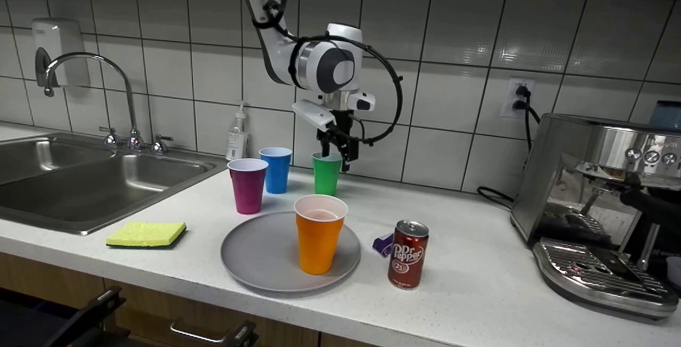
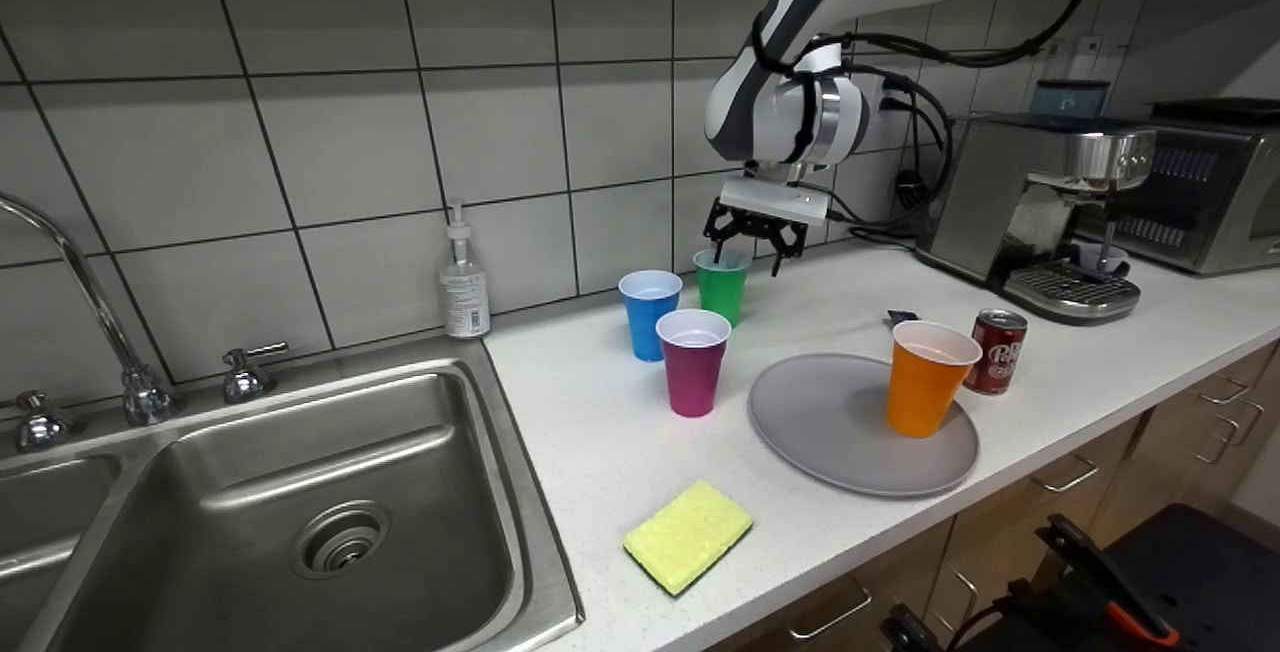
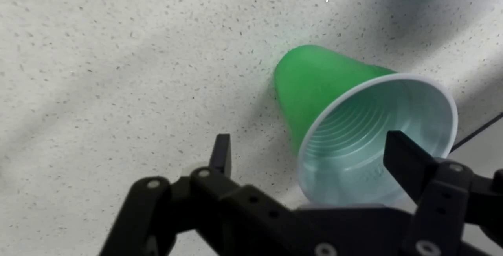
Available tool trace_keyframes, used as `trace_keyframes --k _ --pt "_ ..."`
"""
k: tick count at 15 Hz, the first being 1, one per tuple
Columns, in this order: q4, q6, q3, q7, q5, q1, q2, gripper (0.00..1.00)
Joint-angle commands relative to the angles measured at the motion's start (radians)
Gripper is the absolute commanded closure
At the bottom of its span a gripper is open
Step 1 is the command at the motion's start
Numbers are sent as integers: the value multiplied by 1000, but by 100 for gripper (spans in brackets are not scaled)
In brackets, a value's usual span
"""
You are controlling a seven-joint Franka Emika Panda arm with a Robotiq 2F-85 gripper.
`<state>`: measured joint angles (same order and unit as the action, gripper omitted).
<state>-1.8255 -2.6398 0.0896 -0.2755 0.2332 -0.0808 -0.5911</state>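
Green and upright, the cup point(image 1: 325, 178) at the tabletop's point(image 1: 468, 262) far side, right of the blue cup point(image 1: 276, 175), could topple if my spread, empty gripper point(image 3: 308, 142) shifts sideways with one finger point(image 3: 404, 160) at its mouth.

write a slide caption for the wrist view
Open gripper at the green cup, one finger seen against its mouth, the other against the counter.
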Motion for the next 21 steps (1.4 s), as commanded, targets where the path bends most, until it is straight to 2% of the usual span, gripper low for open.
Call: trace_keyframes --k 1,21 --pt "1 1 -2 -2 -3 -2 -1 0" --pt "-13 -9 5 -11 -4 3 -18 0"
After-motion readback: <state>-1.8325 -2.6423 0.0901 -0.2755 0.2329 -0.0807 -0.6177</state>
